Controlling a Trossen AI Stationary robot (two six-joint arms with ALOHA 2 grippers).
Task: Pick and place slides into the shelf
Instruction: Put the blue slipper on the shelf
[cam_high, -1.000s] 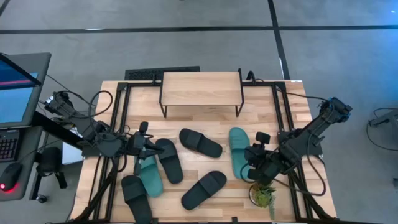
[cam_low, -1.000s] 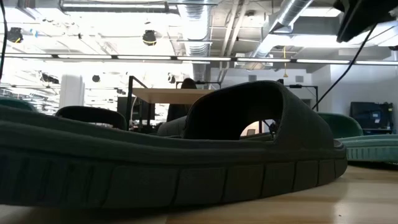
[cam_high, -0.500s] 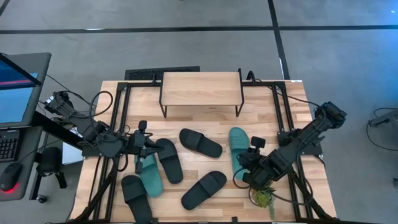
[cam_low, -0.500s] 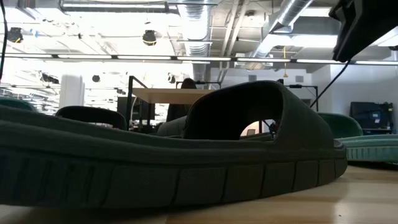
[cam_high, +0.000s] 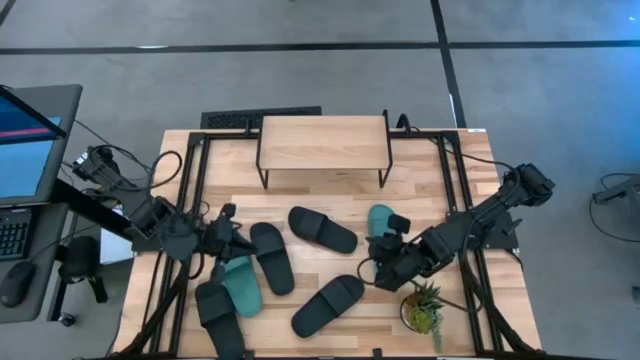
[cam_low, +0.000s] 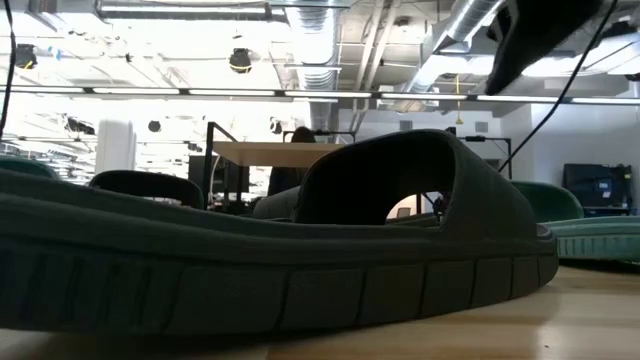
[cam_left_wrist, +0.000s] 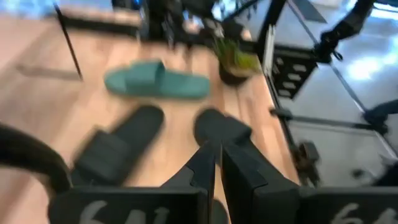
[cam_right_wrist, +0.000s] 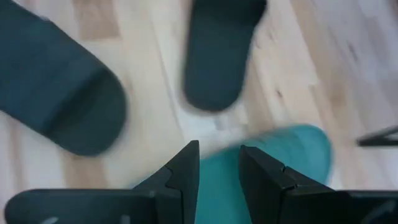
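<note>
Nothing shelved yet: all six slides (cam_high: 322, 229) lie on the table, shelf (cam_high: 323, 143) bare, right gripper (cam_high: 383, 268) part-open, empty over the teal slide (cam_right_wrist: 261, 165), left gripper (cam_high: 222, 243) closed, empty.

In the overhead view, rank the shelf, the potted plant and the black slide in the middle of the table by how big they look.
1. Shelf, clearly largest.
2. Middle black slide.
3. Potted plant, smallest.

No legible text, label, brand or number appears in any view; pale marks on the gripper housing in the left wrist view are too blurred to read.
</note>
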